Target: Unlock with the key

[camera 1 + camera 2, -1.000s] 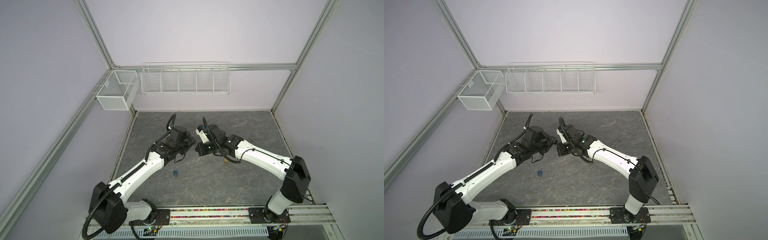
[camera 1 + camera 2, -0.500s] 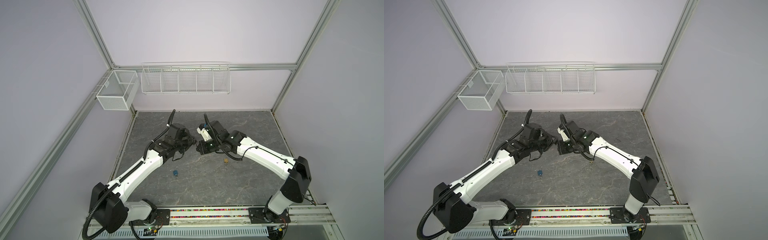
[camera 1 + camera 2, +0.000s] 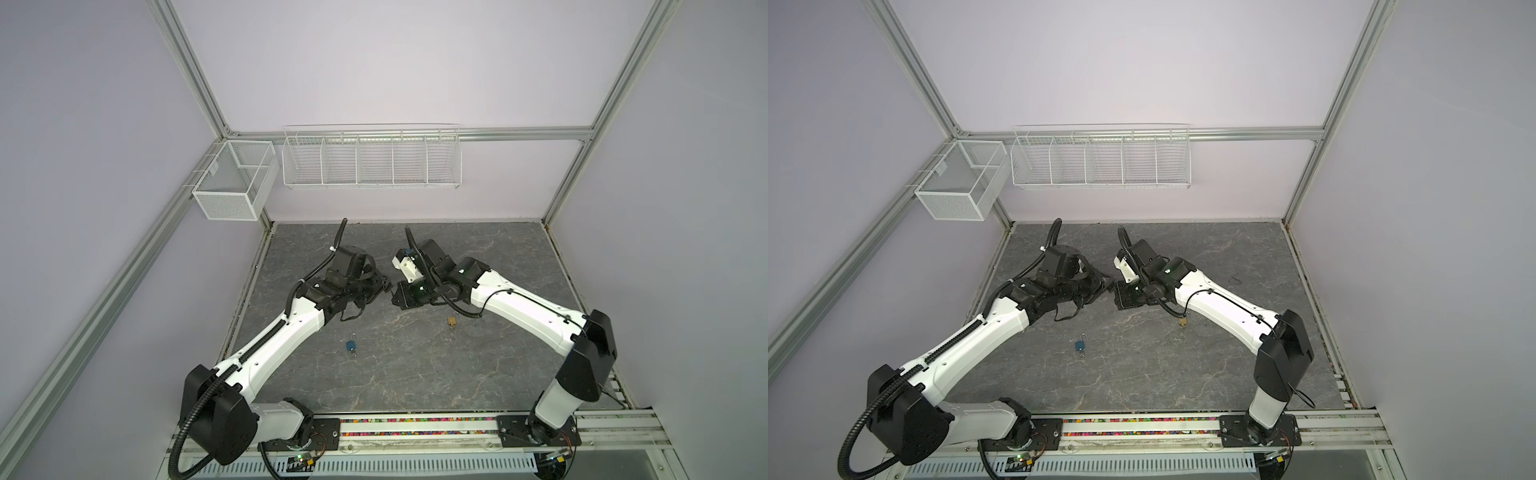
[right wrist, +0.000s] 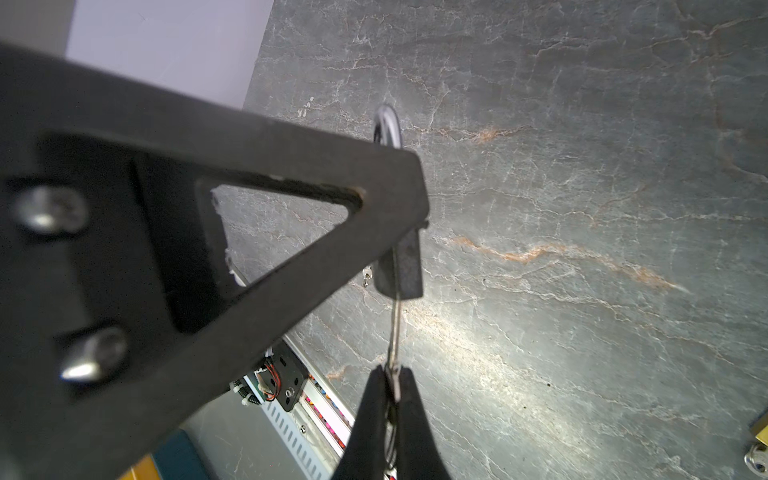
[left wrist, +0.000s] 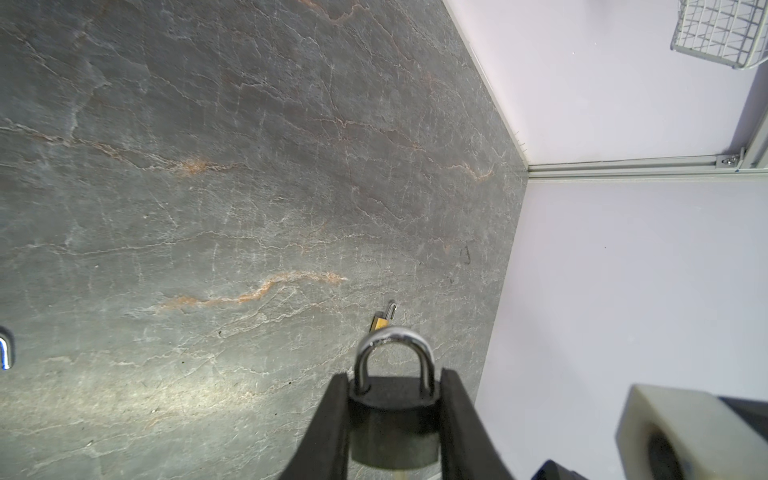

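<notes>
Left tool (image 5: 395, 376) is clamped on the body of a black padlock (image 5: 392, 424) with its silver shackle pointing away from the wrist, held above the worktop (image 3: 415, 374) mid-scene, tip to tip with the right tool (image 4: 395, 376). Right tool is pinched tight on the key (image 4: 395, 328), whose thin blade runs straight to the black padlock's underside and touches it; can't tell how deep it sits. Blue padlock (image 3: 351, 345) and brass padlock (image 3: 452, 321) lie loose on the worktop nearer the arm bases, well apart from each other.
</notes>
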`<state>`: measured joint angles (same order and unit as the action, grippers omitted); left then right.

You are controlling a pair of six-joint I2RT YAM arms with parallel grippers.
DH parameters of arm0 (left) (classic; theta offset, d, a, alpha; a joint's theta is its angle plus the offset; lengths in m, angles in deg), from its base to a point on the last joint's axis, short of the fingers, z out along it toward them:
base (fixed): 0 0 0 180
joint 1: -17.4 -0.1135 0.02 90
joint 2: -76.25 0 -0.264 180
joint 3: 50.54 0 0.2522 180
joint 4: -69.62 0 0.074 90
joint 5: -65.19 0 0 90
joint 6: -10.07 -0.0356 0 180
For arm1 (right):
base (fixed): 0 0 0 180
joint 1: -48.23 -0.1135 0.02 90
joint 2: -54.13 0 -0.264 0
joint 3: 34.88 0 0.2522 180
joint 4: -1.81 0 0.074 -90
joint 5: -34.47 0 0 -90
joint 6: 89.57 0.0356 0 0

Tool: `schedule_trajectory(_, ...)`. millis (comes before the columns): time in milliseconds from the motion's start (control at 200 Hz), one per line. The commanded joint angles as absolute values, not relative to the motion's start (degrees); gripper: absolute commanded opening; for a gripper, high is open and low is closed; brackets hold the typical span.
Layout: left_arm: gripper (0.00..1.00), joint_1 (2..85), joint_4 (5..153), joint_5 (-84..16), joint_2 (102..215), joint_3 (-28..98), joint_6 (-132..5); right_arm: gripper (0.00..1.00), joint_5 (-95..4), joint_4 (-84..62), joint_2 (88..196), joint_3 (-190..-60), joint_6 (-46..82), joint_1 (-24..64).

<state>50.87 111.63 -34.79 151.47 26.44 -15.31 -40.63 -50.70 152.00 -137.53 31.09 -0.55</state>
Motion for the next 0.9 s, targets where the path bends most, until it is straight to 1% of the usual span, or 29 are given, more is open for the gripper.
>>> schedule_trajectory(0, 0.00, 50.79, 111.86, -35.88, 151.11, 27.29, -15.56, 0.07, -35.59, -47.94, 153.44, -139.35, 32.47, -0.74)
schedule_trajectory(155, 0.00, 50.79, 112.12, -35.71, 150.59, 27.62, -15.50, 0.07, -36.05, -47.09, 154.38, -139.77, 32.59, -0.94)
schedule_trajectory(230, 0.00, 50.79, 112.51, -35.97, 150.36, 27.56, -15.70, 0.06, -39.85, -50.80, 154.75, -141.41, 31.63, -0.67)
schedule_trajectory(335, 0.00, 50.53, 114.52, -33.52, 150.05, 27.91, -16.81, 0.06, -40.91, -50.57, 152.80, -139.30, 31.46, -0.64)
schedule_trajectory(485, 0.00, 50.46, 116.00, -31.27, 150.53, 29.47, -17.35, 0.07, -43.00, -54.26, 152.09, -138.30, 30.89, -0.30)
schedule_trajectory(555, 0.00, 50.48, 116.19, -30.71, 150.27, 29.37, -17.35, 0.07, -43.05, -53.01, 151.34, -137.24, 31.36, 0.15)
schedule_trajectory(795, 0.00, 50.50, 115.89, -30.63, 149.43, 29.40, -17.15, 0.07, -41.62, -53.75, 154.48, -140.76, 31.06, 0.50)
schedule_trajectory(895, 0.00, 50.44, 116.08, -29.71, 149.20, 29.55, -17.35, 0.06, -41.40, -53.53, 154.24, -140.24, 30.69, 0.42)
